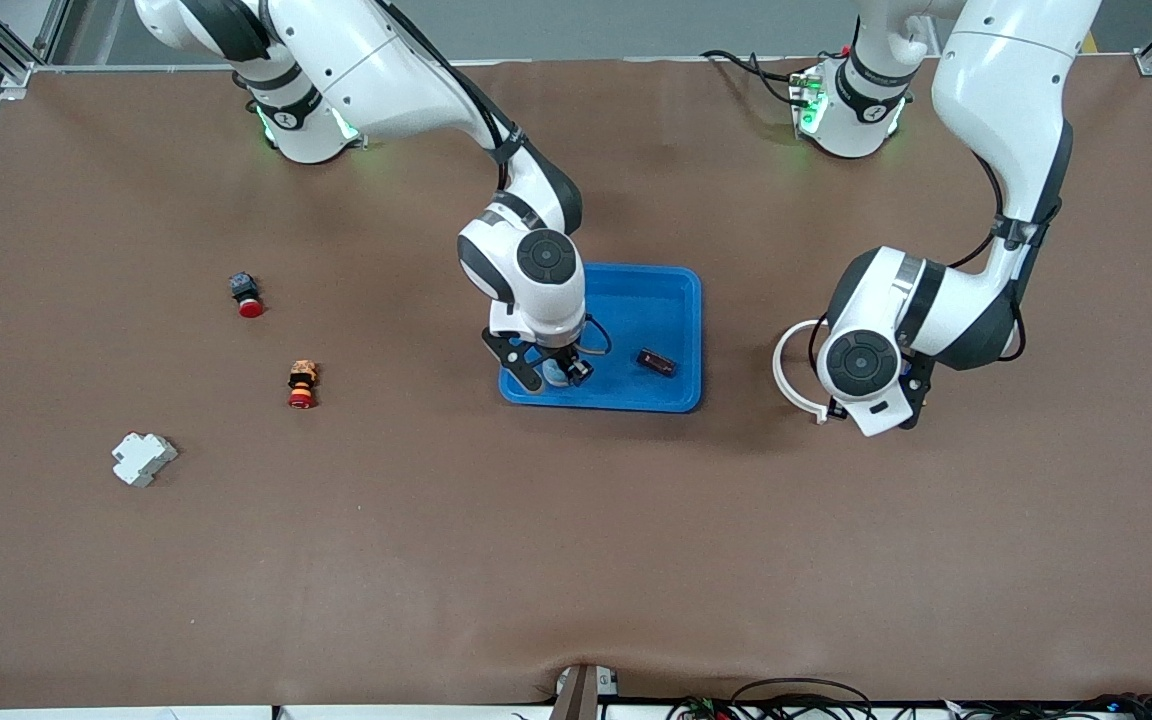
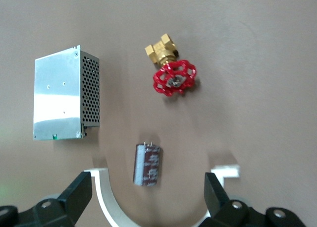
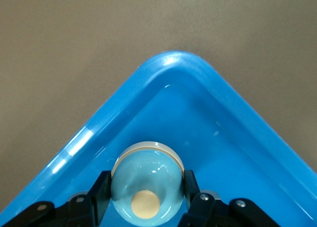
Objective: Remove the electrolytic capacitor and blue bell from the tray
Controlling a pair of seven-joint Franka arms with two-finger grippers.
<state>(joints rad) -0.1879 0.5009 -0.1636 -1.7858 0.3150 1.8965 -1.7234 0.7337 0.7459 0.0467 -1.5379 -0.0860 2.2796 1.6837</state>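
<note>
Bell [image 3: 147, 182], pale blue, sits clamped between your right gripper [image 3: 147, 195] fingers in the tray [image 3: 208, 95] corner; capacitor [image 2: 148, 164] lies on the table under your wide-open left gripper [image 2: 148, 199]

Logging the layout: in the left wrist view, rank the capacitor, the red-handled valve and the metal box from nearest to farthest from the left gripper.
From the left gripper, open:
1. Capacitor, on the table between the fingers.
2. Metal box, off to one side.
3. Red-handled valve, past the capacitor; close to the box's rank.

No legible text, label, brand or number is seen; markings on the capacitor [image 2: 148, 164] sleeve and the arm joints cannot be made out.
</note>
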